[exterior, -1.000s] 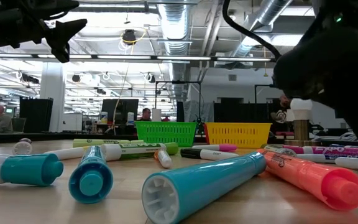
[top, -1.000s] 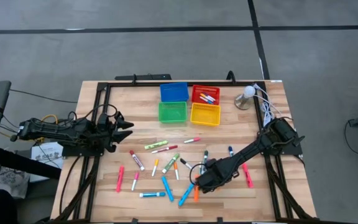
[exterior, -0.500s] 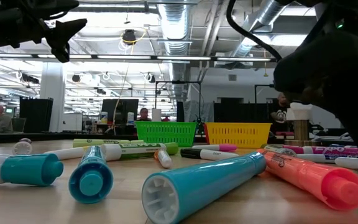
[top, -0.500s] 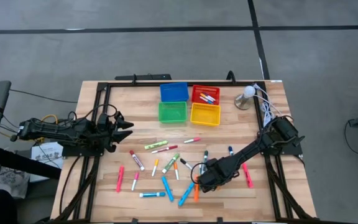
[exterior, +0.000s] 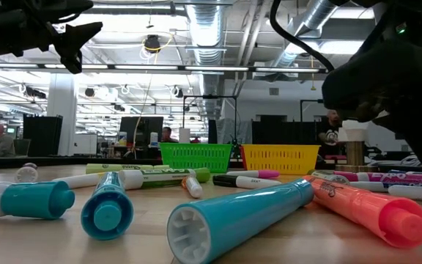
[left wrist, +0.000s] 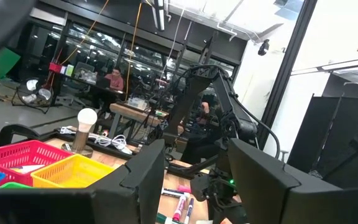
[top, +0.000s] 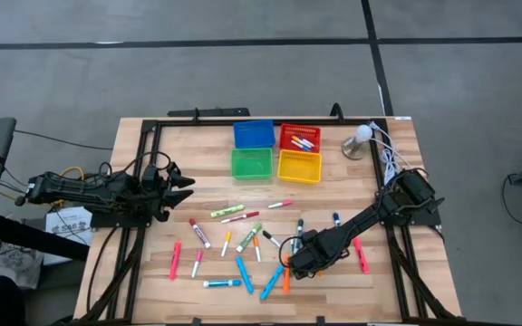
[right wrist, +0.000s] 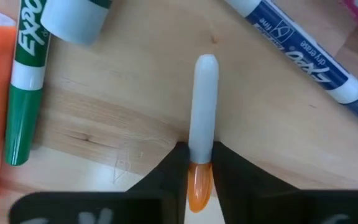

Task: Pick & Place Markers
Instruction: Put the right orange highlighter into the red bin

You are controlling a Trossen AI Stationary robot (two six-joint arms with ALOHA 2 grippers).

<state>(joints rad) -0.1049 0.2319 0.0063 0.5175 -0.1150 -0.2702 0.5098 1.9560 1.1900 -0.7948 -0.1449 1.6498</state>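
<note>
Marker, slim white body with orange cap, lies on the tabletop, pinched by the right pincer; left pincer open.

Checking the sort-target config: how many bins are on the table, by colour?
blue bin: 1
red bin: 1
green bin: 1
yellow bin: 1
Total: 4

Markers lie scattered before 4 bins on the table.
</note>
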